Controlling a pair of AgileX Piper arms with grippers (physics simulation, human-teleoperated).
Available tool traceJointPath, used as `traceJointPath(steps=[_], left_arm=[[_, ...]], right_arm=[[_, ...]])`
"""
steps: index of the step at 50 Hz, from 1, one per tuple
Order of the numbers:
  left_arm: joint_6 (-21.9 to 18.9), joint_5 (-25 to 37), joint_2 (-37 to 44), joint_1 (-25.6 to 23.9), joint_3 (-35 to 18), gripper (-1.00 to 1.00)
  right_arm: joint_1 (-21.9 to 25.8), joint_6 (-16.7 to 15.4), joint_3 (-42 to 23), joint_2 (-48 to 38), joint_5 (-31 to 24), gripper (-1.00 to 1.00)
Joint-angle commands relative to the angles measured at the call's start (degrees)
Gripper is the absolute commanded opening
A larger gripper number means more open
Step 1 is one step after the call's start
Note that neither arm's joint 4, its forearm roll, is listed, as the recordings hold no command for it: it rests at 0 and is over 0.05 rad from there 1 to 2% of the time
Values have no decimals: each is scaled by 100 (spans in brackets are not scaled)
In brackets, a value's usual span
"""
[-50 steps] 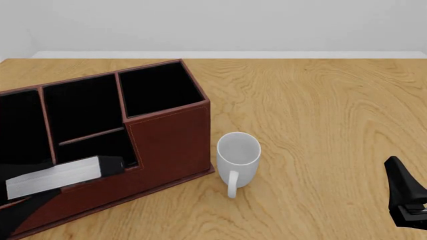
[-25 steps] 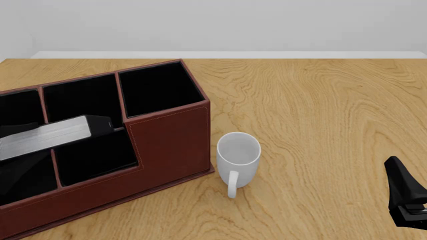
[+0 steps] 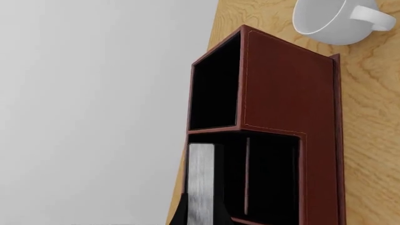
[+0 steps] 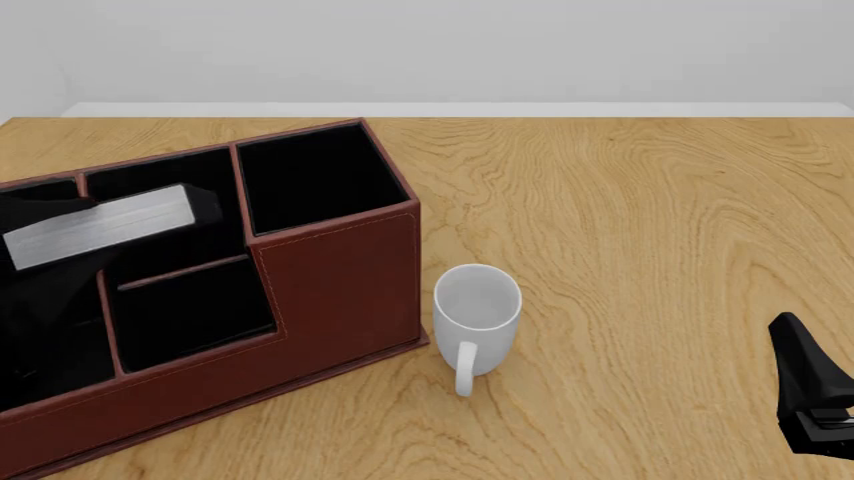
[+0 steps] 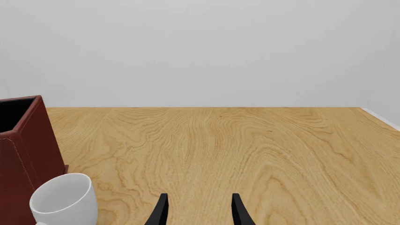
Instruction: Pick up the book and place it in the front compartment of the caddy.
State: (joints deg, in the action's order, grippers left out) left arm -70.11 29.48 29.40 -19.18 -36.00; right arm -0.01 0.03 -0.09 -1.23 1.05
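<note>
Book (image 4: 100,228): held aloft at the frame's left, over the caddy's (image 4: 340,275) rear sections; not yet in the front compartment.
Left gripper (image 3: 201,213): jaws clamped on the book.
Right gripper (image 5: 198,208): jaws apart, empty, over the counter (image 4: 641,220).
Remaining: lowering, release.

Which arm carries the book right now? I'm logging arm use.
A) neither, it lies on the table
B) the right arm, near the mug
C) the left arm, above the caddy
C: the book sits in the left tool above the caddy, while the right tool is open and empty.
</note>
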Motion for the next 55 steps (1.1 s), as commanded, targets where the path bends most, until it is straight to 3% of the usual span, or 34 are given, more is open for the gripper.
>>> traceJointPath(steps=[1,10,19,20,39,55], left_arm=[[-77,-236,249,72,-179,-100],[469,218,636,51,-808,-100],[538,340,809,112,-1115,-100],[683,439,933,193,-1241,-100],[498,417,992,337,-1117,-100],[333,66,1004,400,-684,-100]], right_arm=[[1,-1,0,3,-1,100],[0,0,0,1,-1,100],[-1,1,0,0,0,100],[1,1,0,0,0,100],[-1,1,0,0,0,100],[-1,1,0,-1,0,100]])
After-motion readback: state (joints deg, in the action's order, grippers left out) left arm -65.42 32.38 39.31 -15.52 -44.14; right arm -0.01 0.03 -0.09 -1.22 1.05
